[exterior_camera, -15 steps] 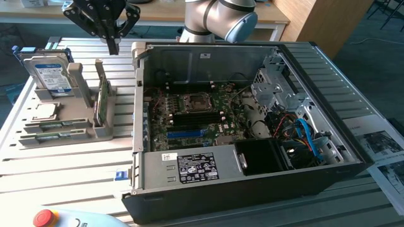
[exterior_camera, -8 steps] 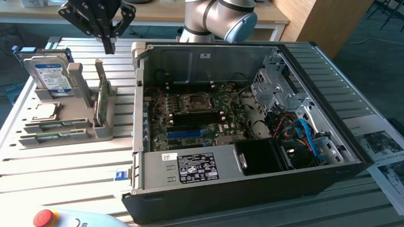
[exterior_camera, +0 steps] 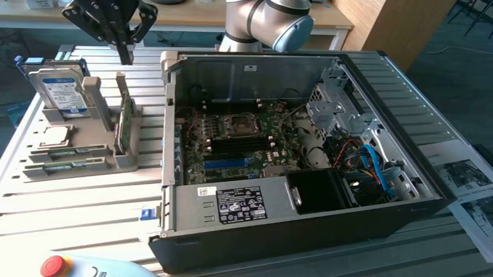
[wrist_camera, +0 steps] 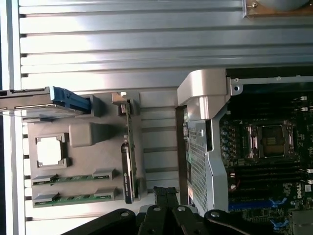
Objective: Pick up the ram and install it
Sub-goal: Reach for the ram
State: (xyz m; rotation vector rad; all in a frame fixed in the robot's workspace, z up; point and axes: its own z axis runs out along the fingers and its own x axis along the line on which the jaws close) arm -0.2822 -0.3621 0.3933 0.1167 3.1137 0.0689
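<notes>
Two ram sticks (exterior_camera: 71, 152) lie flat in the front slots of a grey holder (exterior_camera: 115, 164) at the exterior view's left; each is long, thin and green. In the wrist view the same ram sticks (wrist_camera: 73, 178) sit side by side in the holder (wrist_camera: 88, 134). My gripper (exterior_camera: 124, 59) hangs above the table behind the holder, shut with nothing in it, well apart from the ram. Its black fingers (wrist_camera: 165, 192) meet in a point in the wrist view. The open computer case (exterior_camera: 308, 231) lies on its side, its motherboard (exterior_camera: 231, 144) exposed.
The holder also carries an upright hard drive (exterior_camera: 58, 89), a taller green card (exterior_camera: 123, 121) standing on edge and a square processor (exterior_camera: 54, 136). A red stop button (exterior_camera: 55, 265) sits at the front edge. Papers (exterior_camera: 470, 179) lie at the exterior view's right of the case.
</notes>
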